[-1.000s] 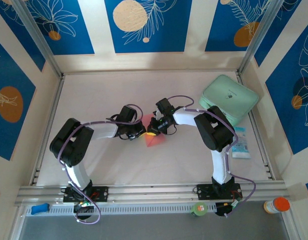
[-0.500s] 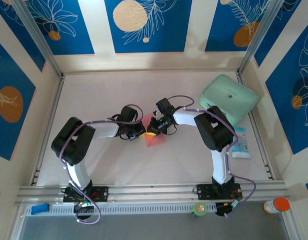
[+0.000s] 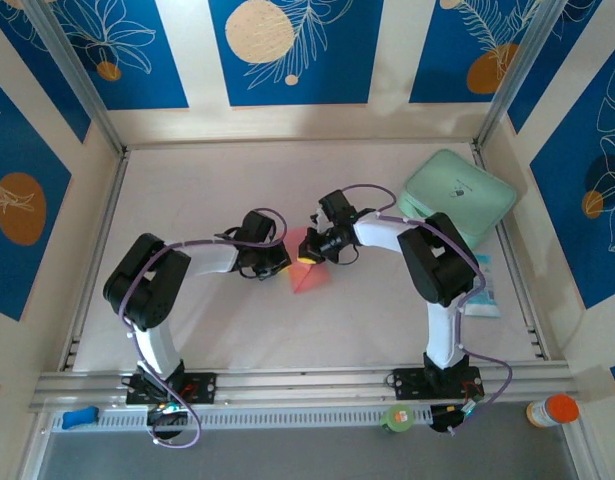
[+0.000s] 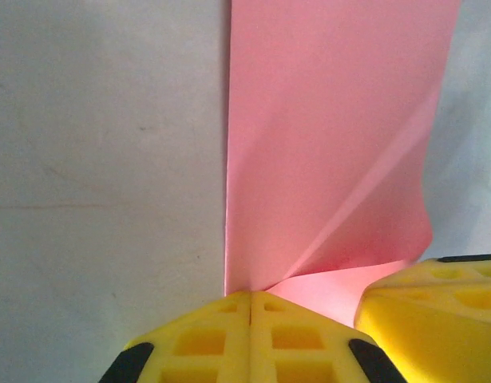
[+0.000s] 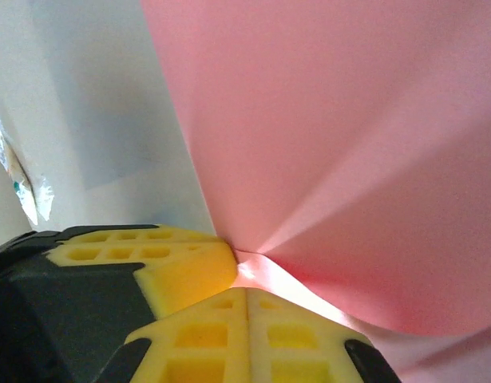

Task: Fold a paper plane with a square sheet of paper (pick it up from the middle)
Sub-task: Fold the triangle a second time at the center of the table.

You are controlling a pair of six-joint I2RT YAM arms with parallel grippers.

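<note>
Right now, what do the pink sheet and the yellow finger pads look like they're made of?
Pink sheet: thin matte paper, seemingly; it holds sharp creases and curls at the edge. Yellow pads: probably soft matte foam or rubber, moulded with square pockets.

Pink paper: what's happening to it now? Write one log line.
square sheet of paper: creased | left gripper: shut on it | right gripper: shut on it, close beside the left

You're looking at a pale surface [image 3: 197, 185] that is carrying three things: the creased salmon-pink sheet of paper [image 3: 309, 277] is lying near its middle, a mint-green pad [image 3: 457, 198] is sitting in the far right corner, and a small blue-and-white packet [image 3: 480, 285] is resting by the right edge, just nearer than the pad
</note>
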